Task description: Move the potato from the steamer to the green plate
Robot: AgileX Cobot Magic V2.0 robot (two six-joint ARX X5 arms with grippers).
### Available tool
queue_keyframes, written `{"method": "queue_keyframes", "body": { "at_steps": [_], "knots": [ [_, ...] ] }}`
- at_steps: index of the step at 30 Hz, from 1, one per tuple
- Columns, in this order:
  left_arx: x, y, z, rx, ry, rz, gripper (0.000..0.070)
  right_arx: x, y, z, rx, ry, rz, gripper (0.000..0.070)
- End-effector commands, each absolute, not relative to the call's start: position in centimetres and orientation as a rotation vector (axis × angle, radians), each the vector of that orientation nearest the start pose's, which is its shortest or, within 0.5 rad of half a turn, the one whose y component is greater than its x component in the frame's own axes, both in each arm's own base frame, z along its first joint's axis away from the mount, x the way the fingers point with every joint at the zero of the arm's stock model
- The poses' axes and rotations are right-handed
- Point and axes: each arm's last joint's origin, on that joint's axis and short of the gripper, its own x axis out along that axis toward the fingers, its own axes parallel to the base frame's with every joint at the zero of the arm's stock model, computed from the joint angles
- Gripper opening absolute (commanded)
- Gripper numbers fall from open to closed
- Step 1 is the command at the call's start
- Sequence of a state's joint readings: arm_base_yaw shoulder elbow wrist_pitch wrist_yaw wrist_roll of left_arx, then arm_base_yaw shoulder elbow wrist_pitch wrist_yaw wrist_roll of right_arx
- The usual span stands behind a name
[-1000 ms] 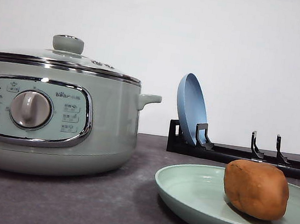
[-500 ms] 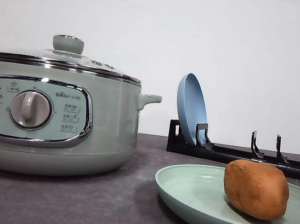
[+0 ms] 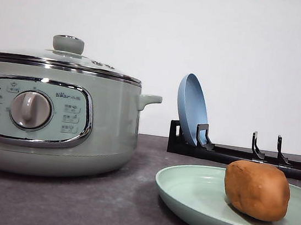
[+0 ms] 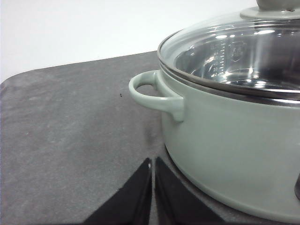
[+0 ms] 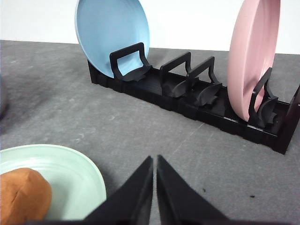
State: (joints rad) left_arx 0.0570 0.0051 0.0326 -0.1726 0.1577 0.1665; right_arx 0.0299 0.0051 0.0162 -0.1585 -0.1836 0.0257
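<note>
Potato [image 3: 257, 190] is seen lying on the green plate [image 3: 194, 199], toward the plate's right side, on the dark table [image 3: 72, 202]. The steamer [image 3: 55, 116] is placed to the left of the plate, apart from it, with its glass lid [image 4: 234, 51] seated on top. Behind the plate a black rack [image 3: 234, 154] is set, in which a blue plate [image 3: 191, 108] and a pink plate [image 5: 253, 56] are held upright. The left gripper [image 4: 153, 161] is held low beside the steamer's wall, fingers pressed together and empty. The right gripper [image 5: 154, 159] is likewise closed on nothing, near the green plate's rim.
</note>
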Motion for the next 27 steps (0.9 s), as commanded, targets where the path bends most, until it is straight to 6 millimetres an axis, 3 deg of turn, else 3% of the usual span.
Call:
{"method": "queue_keyframes", "body": {
  "at_steps": [1, 27],
  "knots": [
    [9.55, 0.11, 15.01, 0.145, 0.161, -0.111, 0.0002, 9.54, 0.83, 15.22, 0.03, 0.151, 0.213, 0.0],
    [9.55, 0.11, 15.01, 0.145, 0.161, -0.111, 0.0002, 9.54, 0.83, 15.22, 0.03, 0.151, 0.213, 0.0]
  ]
}}
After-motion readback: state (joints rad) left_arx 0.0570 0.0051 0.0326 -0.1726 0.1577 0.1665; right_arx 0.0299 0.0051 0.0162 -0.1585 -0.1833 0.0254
